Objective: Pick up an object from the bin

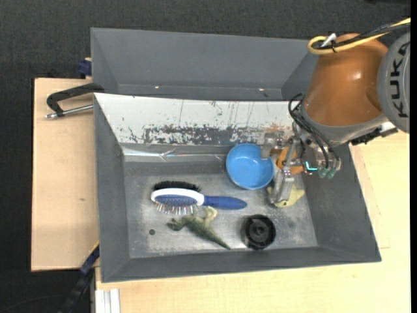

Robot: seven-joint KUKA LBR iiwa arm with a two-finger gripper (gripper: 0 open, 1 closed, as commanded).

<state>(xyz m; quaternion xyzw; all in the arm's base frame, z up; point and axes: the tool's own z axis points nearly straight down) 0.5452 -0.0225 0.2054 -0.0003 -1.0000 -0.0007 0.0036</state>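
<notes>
My gripper [281, 189] reaches down at the right end of the bin floor, just right of a blue bowl [249, 166] that sits upright. A small cream-coloured thing [294, 197] lies right against the gripper's lower end, partly hidden by it. A black round cap-like thing [258, 231] sits a little below and to the left of the gripper.
A blue-and-white hairbrush [186, 199] lies across the middle of the floor, with a green toy dinosaur [199, 227] just below it. The bin's right wall slopes up close beside the gripper. The arm's orange cover hangs over the bin's right rear corner.
</notes>
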